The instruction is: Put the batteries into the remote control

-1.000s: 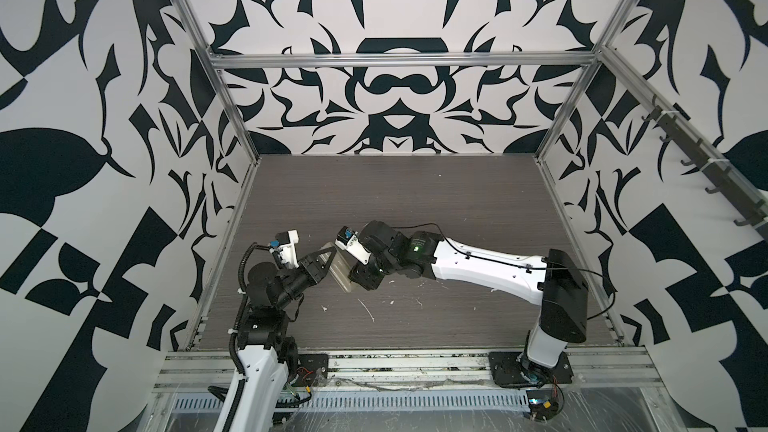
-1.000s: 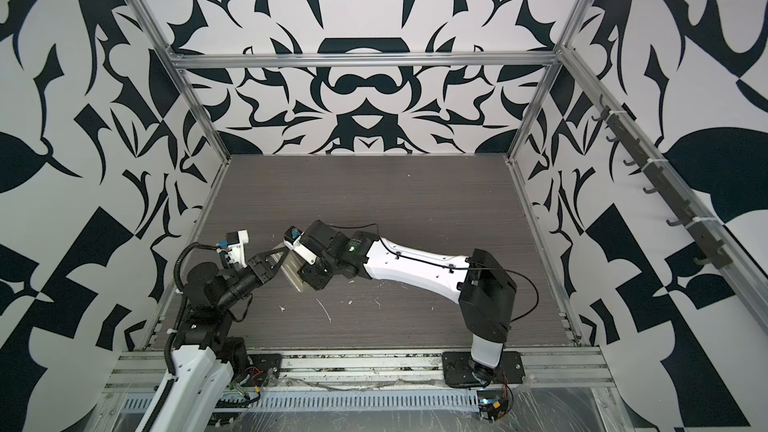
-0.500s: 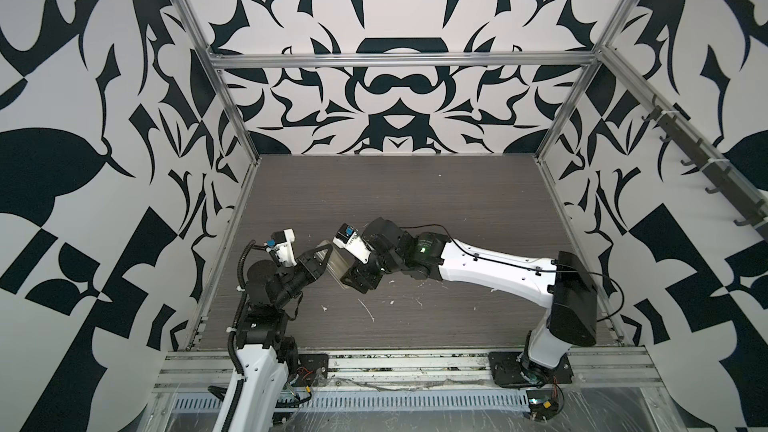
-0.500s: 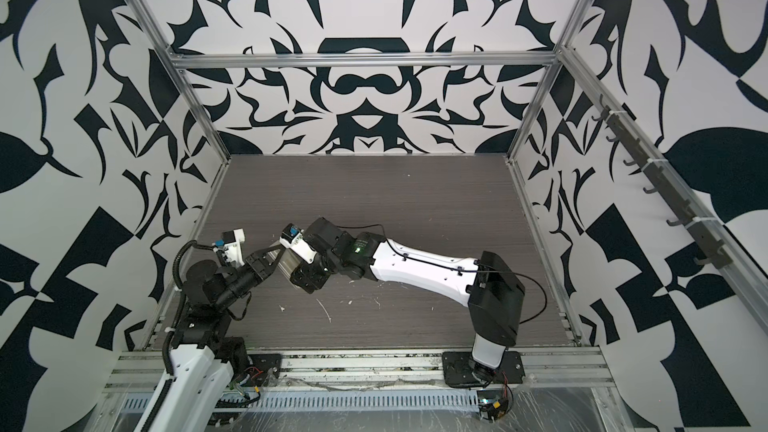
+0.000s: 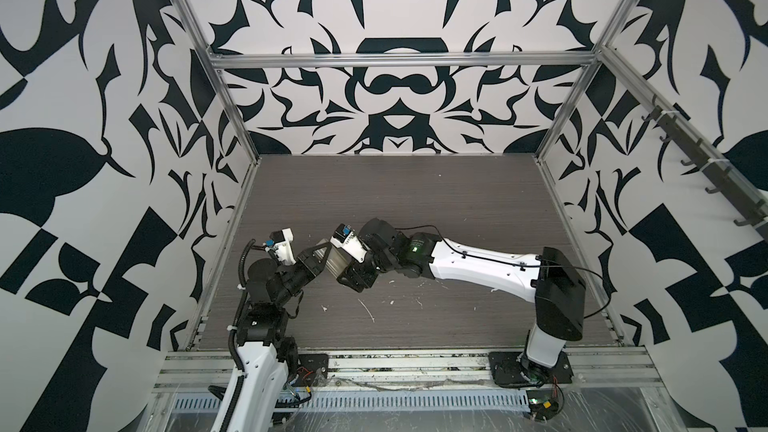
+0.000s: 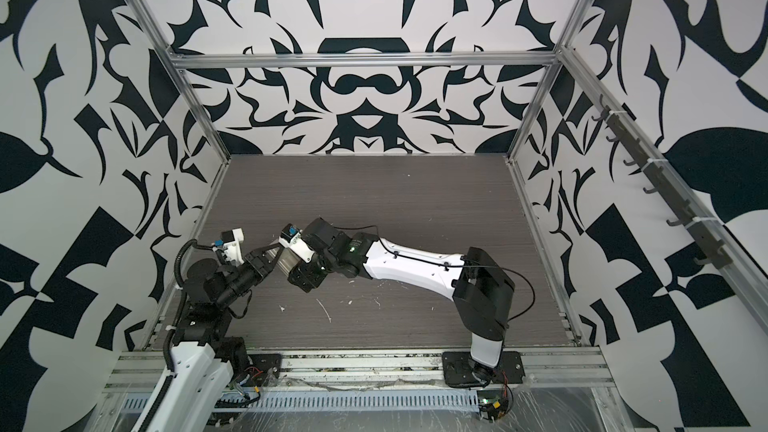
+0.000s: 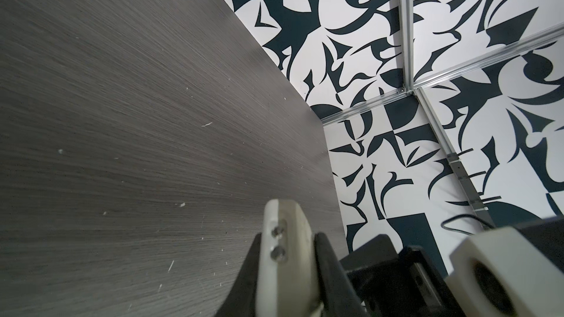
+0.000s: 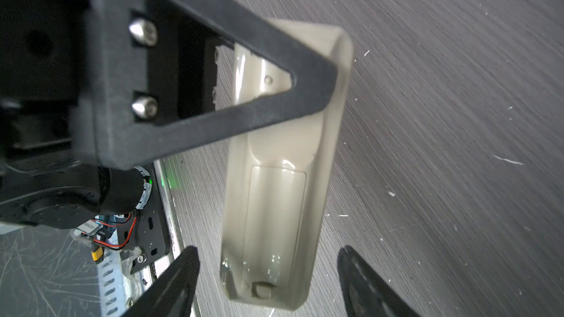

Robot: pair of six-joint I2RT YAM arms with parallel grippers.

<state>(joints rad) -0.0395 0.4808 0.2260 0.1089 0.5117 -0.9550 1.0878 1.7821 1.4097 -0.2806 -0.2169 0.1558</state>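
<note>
Right arm's pose has altered only slightly over the last second; both grippers stay met at the remote control (image 5: pixel 334 261), held off the table (image 5: pixel 415 209) near its front-left corner.

Left gripper (image 8: pixel 320 86) is clamped across one end of the remote. The right gripper (image 8: pixel 267 251) has its jaws apart, one either side of the other end, touching neither edge. In both top views the remote is a pale sliver between dark gripper bodies, with the contact hidden. Only the right wrist view shows its plain back with the battery cover (image 8: pixel 277 208) in place; whether batteries lie beneath cannot be told. The left wrist view gives only a blurred, edge-on end of the remote. A small label (image 8: pixel 88 225) by the left arm's base is unreadable.
</note>
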